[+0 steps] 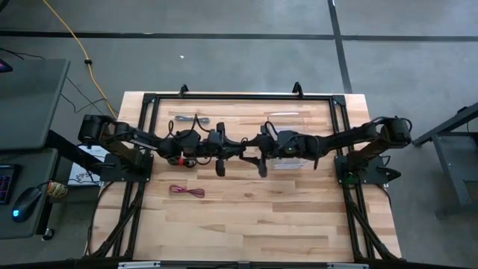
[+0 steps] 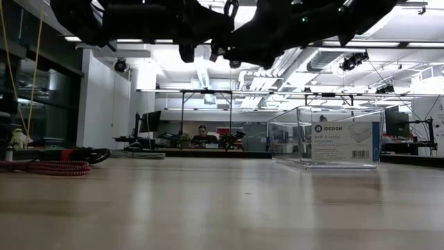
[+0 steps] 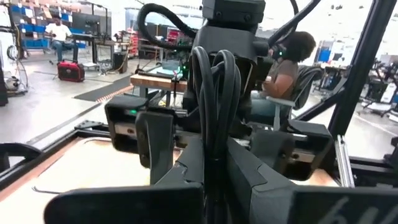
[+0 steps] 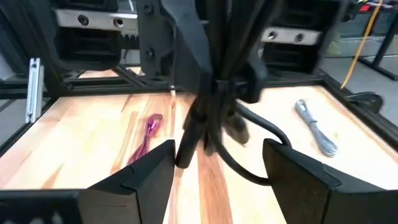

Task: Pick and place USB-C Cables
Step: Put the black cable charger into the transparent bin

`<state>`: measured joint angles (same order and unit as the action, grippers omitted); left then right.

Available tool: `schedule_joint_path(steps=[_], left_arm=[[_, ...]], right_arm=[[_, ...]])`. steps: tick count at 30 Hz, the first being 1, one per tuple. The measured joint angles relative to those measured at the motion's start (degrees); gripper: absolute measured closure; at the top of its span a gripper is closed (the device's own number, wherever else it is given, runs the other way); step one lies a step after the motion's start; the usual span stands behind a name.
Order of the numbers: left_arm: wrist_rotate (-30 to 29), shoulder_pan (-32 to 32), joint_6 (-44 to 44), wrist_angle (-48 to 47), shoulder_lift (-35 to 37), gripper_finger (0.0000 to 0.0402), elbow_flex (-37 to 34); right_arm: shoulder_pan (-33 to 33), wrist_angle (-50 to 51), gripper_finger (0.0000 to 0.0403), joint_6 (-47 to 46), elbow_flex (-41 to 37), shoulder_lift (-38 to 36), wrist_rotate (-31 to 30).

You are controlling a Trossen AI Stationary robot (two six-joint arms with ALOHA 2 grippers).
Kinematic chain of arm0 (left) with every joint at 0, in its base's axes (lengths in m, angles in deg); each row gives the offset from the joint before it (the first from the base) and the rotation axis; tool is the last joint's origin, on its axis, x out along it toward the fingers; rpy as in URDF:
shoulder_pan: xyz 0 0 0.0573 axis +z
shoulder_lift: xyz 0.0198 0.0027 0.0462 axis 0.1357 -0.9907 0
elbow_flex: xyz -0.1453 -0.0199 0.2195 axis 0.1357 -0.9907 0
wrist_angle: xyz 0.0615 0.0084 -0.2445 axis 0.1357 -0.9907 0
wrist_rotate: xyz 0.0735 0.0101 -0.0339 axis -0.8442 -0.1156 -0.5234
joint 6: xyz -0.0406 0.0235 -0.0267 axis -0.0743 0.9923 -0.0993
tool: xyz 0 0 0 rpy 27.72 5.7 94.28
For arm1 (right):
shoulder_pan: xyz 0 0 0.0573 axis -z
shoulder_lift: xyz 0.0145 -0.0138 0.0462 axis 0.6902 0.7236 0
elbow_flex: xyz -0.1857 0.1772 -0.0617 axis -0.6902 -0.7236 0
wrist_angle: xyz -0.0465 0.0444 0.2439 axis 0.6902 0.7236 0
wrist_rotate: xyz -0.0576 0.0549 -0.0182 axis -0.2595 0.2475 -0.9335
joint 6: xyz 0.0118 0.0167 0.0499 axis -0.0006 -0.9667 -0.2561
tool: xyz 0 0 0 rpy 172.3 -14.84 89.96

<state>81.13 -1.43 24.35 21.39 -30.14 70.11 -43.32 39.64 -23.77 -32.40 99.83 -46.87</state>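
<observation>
Two grippers are met mid-table | left gripper (image 1: 221, 170) is clamped on the black cable bundle (image 3: 214, 93), right gripper (image 1: 262, 169) is spread wide before it | grey cable (image 1: 188, 118) and magenta cable (image 1: 186, 192) are left on the table (image 1: 246, 224) | clear box (image 2: 338, 139) is seen empty; handover judged underway

You are looking into a large open workshop. Grey floor (image 1: 246, 56) crossed by dark seams surrounds the pale wooden desk (image 1: 246, 224), and a yellow cord (image 1: 75, 41) trails across that floor. A dark side table (image 1: 26, 90) stands to one side, with a computer mouse (image 1: 26, 200) on a lower surface beside it. From desk height you see a white pillar (image 2: 94, 97), bright ceiling strip lights (image 2: 430, 45), and a seated person (image 2: 202, 133) far off. Another person (image 3: 286, 65) sits in a chair nearer by.
</observation>
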Motion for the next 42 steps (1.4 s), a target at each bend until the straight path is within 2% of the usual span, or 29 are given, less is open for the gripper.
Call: schedule_joint_path(steps=[2, 6, 13, 22, 28, 36, 42], left_arm=[[0.05, -0.02, -0.99, 0.03, 0.17, 0.0394, 0.00], [2.00, -0.13, -2.00, 0.12, 0.19, 0.0394, 0.00], [3.04, -0.22, -4.13, 1.54, 0.19, 0.0394, 0.00], [1.69, -0.39, -3.39, 4.36, -1.07, 0.0394, 0.04], [-0.24, -1.10, -4.10, 7.94, -3.06, 0.0394, 0.04], [0.22, -1.60, -3.56, 8.89, -3.11, 0.0394, 0.02], [0.70, -1.51, -2.34, 7.35, -1.82, 0.0394, -0.13]], right_arm=[[0.03, 0.33, 0.0167, 0.00, -0.05, -0.78, 0.42], [0.06, -0.77, 0.0167, -0.14, -0.09, -1.10, 5.32], [-0.12, -6.24, 0.0167, -2.44, -0.18, 0.03, 4.67], [-0.08, -9.89, 0.0167, -5.20, -0.20, 1.38, 9.42], [-0.43, -11.57, 0.0167, -5.16, -0.26, 1.94, 4.85], [-0.65, -12.68, 0.0167, -5.46, -0.22, 2.42, 7.43], [-0.73, -6.39, 0.0167, -4.74, 0.00, 2.10, 5.89]])
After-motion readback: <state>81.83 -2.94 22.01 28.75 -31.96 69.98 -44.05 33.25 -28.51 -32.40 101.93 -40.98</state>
